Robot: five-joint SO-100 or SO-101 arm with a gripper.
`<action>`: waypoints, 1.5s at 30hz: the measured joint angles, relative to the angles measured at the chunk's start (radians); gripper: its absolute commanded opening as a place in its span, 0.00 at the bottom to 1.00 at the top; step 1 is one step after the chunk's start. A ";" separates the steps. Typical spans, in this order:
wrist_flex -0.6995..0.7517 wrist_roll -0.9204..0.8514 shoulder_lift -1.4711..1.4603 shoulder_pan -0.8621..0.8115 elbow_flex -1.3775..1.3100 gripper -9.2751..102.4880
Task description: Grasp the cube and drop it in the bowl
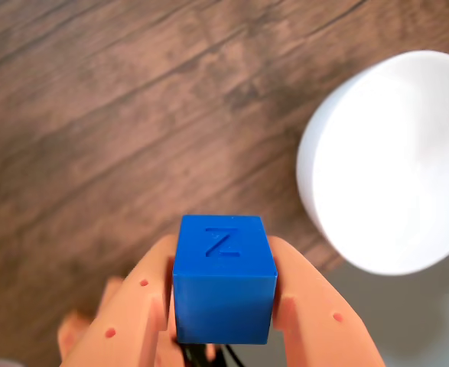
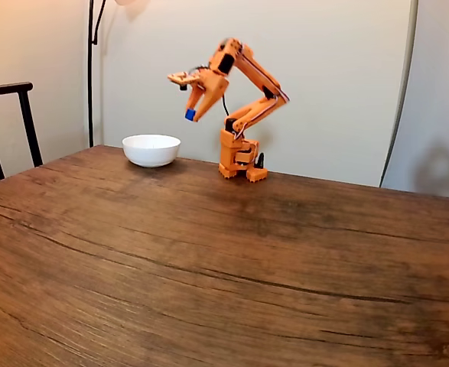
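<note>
We see the orange arm [image 2: 243, 115] reared up from its base at the far side of the wooden table [image 2: 232, 260], its gripper [image 2: 192, 115] held high in the air in the fixed view; the two orange fingers [image 1: 136, 313] are closed in against opposite sides of the cube [image 1: 224, 279], which sits clamped between them with a raised letter Z on its upper face; in the fixed view the cube [image 2: 190, 115] shows as a small blue speck at the fingertips, well above the tabletop. The bowl [image 2: 151, 150] stands on the table near the far edge, to the left of the arm's base in the fixed view and lower than the gripper; the cube hangs above and a little to the right of the bowl's rim there, not over its middle. In the wrist view we find the bowl [image 1: 392, 164] at the upper right, white and glossy, apart from the cube, with bare wood grain between them; we see nothing inside it. Around the scene we note a dark chair [image 2: 10, 122] at the left edge, a thin black lamp pole [image 2: 91, 69] against the pale wall [image 2: 339, 76] behind the bowl, and a curtain [image 2: 434, 99] at the right; none of these stands between the gripper and the bowl.
</note>
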State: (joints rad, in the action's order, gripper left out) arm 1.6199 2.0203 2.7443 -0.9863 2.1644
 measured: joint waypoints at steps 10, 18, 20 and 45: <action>-0.158 -0.020 0.183 -0.265 0.179 0.10; -0.347 -0.020 0.052 -0.356 0.184 0.10; -0.394 -0.020 -0.002 -0.385 0.186 0.10; -0.603 0.252 -0.888 -0.583 -0.160 0.35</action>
State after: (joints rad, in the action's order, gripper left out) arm 1.0170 2.2718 1.8561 -1.5693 2.0049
